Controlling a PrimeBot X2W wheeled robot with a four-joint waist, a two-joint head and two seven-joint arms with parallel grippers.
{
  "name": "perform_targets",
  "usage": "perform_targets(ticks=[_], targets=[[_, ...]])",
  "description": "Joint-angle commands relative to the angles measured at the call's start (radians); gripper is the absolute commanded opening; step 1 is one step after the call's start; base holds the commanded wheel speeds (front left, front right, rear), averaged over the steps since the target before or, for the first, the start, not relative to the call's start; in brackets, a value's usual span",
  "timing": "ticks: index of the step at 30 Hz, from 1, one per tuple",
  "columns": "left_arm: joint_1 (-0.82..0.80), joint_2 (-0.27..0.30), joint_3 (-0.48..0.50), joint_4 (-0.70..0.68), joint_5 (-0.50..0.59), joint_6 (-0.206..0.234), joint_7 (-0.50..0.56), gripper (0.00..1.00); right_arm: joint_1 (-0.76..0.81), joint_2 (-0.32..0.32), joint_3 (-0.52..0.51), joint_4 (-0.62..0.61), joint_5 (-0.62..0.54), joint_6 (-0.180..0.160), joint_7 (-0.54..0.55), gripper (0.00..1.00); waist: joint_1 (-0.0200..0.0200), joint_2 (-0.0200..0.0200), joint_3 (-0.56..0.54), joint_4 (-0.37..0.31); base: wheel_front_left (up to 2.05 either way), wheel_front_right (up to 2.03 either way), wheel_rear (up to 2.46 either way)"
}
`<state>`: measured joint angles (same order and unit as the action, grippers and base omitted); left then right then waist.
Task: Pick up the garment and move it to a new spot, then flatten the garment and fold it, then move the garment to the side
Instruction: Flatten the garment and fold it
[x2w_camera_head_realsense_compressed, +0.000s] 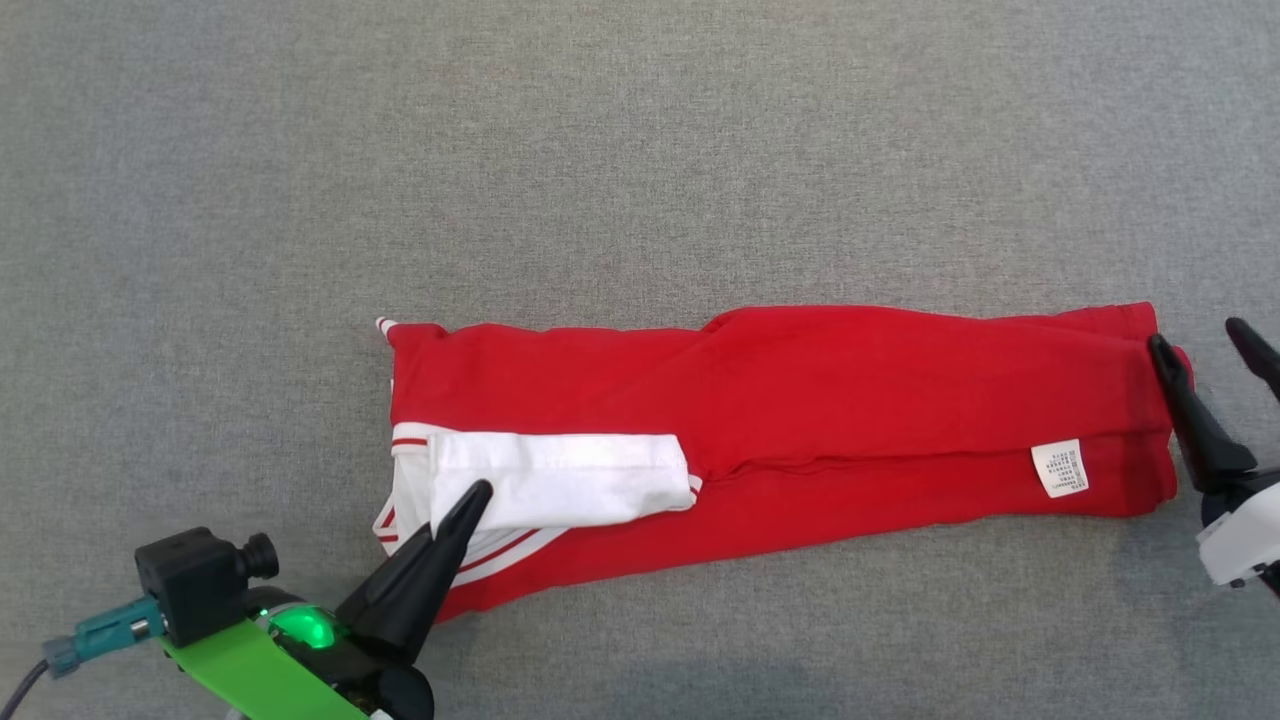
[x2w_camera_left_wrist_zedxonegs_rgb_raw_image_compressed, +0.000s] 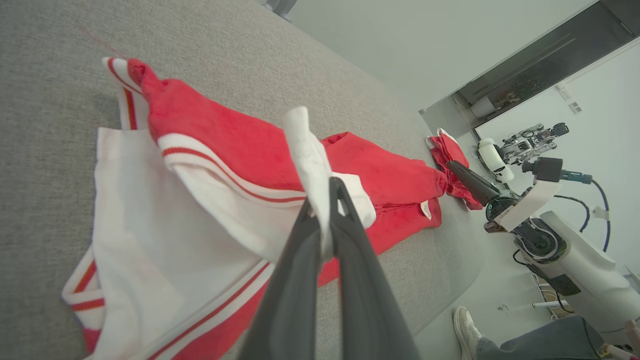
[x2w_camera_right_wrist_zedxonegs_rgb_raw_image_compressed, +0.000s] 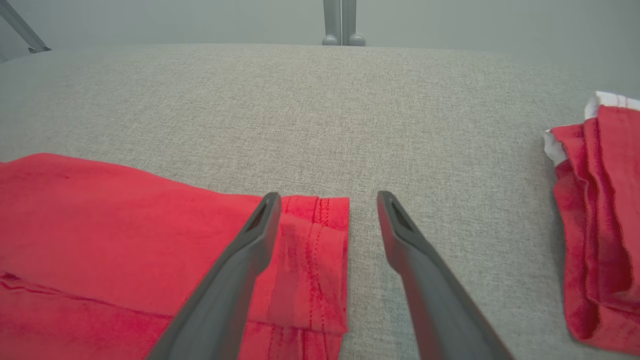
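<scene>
lying long and flat, the red fleecy garment stretches across the middle of the grey woven bench. it looks narrowed lengthwise; crosswise folds and the move aside seem left. the left tool is pinched shut on its smooth white flap at the left end. the right tool, jaws wide and empty, straddles the stitched right hem. another folded red piece sits further right.
</scene>
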<state>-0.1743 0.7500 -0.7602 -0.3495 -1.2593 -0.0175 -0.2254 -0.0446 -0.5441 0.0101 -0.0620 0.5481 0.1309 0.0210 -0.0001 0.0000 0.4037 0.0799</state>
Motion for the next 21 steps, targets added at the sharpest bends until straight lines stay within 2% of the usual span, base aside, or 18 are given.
perform_targets(ticks=[1,10,21], targets=[[0.007,-0.008,-0.005,0.007,0.0,-0.004,0.001,0.0,0.011,-0.008,-0.013,-0.012,0.011,0.0,0.011,1.0,0.0001,0.0,-0.003,-0.002,0.0,0.0,0.0],[-0.018,-0.056,-0.027,0.026,-0.006,-0.006,0.009,0.0,0.033,0.031,-0.076,-0.052,0.023,0.0,0.057,1.0,0.0001,0.0,-0.018,-0.02,0.0,0.0,0.0],[-0.012,-0.053,-0.031,0.069,-0.018,0.036,0.034,0.0,0.032,0.07,-0.064,-0.038,0.003,0.0,0.078,1.0,0.0001,0.0,-0.006,-0.034,0.0,0.0,0.0]])
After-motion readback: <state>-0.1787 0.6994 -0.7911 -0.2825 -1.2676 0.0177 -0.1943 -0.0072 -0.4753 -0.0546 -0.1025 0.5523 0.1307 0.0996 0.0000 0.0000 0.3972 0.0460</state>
